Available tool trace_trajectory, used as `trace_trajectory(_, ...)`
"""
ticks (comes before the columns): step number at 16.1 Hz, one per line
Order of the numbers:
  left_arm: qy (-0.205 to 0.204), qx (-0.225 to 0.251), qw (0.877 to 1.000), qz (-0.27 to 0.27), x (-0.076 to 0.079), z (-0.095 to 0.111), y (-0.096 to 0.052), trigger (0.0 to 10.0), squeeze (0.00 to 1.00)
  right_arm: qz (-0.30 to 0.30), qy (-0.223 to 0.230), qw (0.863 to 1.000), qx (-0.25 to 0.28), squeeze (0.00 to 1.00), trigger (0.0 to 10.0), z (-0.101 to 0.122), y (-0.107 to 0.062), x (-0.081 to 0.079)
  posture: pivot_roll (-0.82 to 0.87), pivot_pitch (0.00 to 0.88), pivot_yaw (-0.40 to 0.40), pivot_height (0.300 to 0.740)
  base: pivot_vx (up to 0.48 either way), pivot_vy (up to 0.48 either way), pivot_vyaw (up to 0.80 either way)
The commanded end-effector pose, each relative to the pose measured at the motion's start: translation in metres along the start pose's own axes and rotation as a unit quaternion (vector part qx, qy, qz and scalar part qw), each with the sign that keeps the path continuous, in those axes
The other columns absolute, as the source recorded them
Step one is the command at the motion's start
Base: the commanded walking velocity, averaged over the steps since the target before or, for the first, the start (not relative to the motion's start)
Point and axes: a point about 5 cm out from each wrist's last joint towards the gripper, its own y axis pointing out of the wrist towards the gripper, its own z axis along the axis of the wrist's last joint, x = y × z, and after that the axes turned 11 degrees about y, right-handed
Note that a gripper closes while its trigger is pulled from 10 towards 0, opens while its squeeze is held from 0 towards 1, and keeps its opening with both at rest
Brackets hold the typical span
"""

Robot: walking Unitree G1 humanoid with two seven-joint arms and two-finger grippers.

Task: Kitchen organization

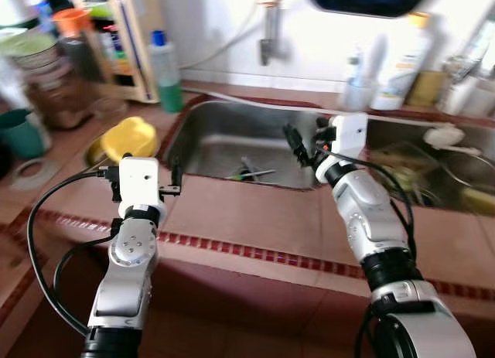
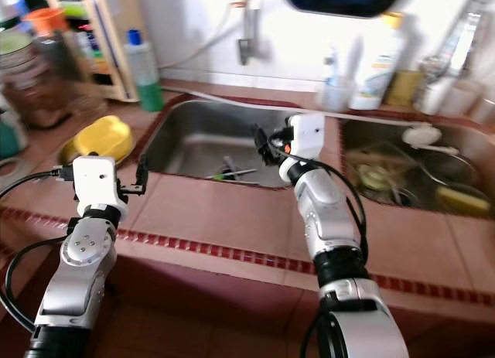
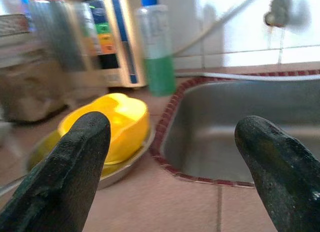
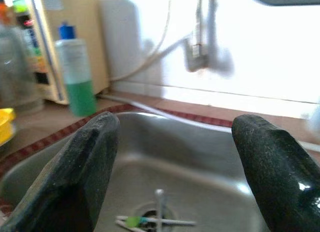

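L gripper (image 3: 170, 157) fingers spread, empty, hovering over counter (image 1: 255, 219) front edge, aimed at yellow lid (image 1: 130, 138) on metal dish by sink's (image 1: 224, 141) left rim; likely next pick. R gripper (image 4: 172, 167) fingers spread, empty, over sink's front rim, lined up w/ utensils (image 4: 157, 219) at drain. Utensils lie flat, crossed; longest runs roughly parallel to sink's front rim. Green bottle (image 1: 166, 72) upright at sink's back-left corner.

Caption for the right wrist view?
Right gripper, jaws open, above the steel sink, utensils at its drain.

Home kitchen — steel sink (image 1: 232, 145), tiled counter (image 1: 247, 219)
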Motion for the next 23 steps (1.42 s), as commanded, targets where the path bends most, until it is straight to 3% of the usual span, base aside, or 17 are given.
trace_trajectory(1, -0.003, -0.003, 1.000, 0.001, -0.0013, 0.0022, 0.0046, 10.0, 0.00, -0.008, 0.004, 1.000, -0.008, 0.00, 10.0, -0.0012, -0.0046, 0.0051, 0.02, 0.009, 0.015, 0.740, 0.000, 0.000, -0.76)
trace_trajectory(4, -0.012, -0.013, 1.000, 0.007, -0.0055, 0.0025, 0.0092, 10.0, 0.00, -0.019, 0.006, 1.000, -0.014, 0.00, 10.0, 0.0056, -0.0094, 0.0057, 0.02, 0.002, 0.012, 0.740, 0.000, 0.000, -0.77)
trace_trajectory(15, -0.014, -0.017, 1.000, 0.007, -0.0069, 0.0001, 0.0105, 10.0, 0.00, -0.017, 0.015, 1.000, -0.022, 0.00, 10.0, 0.0080, -0.0106, -0.0020, 0.03, 0.000, 0.015, 0.740, 0.000, 0.000, 0.00)
trace_trajectory(23, -0.012, -0.022, 1.000, 0.006, -0.0068, -0.0012, 0.0108, 10.0, 0.00, -0.024, 0.018, 0.999, -0.022, 0.00, 10.0, 0.0078, -0.0103, -0.0012, 0.03, 0.002, 0.019, 0.740, 0.000, 0.287, 0.00)
